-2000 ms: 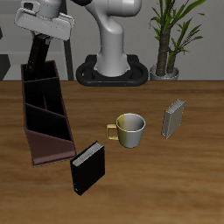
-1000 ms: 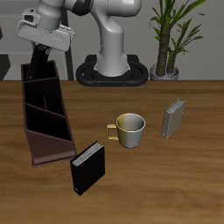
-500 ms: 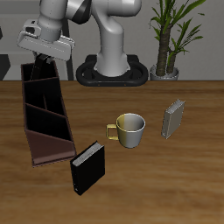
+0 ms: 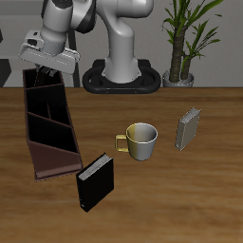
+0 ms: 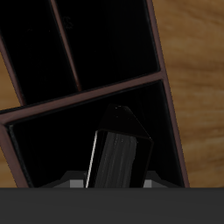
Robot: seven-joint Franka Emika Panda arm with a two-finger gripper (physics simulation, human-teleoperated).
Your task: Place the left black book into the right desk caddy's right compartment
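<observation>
Wooden tabletop carries the whole scene, with the robot's base at its back edge. Held in the gripper (image 4: 42,68), the left black book (image 5: 116,156) now hangs directly over the far end of the right desk caddy (image 4: 47,123), its lower part well down inside the right compartment (image 5: 83,140). Over the last two seconds the book has come down steadily: earlier it stood well above the caddy rim, and now only a short dark sliver shows below the gripper in the exterior view. The arm has also leaned further over that end. Judged from this, the insertion step is well advanced and release is probably near.

The fingers are pinched on the book; the wrist view shows it rising between them, with the compartment's black walls around it.

Other items have not moved: the twin black book (image 4: 95,183) near the table's front edge, the mug (image 4: 140,141) and the grey ribbed book (image 4: 189,128) farther along, the plant (image 4: 186,38) behind.

Hidden or unclear:
- The book's lower edge and the compartment floor are both black; contact cannot be told.
- The fingertips are cut off in the wrist view.
- The gripper covers most of the book in the exterior view.
</observation>
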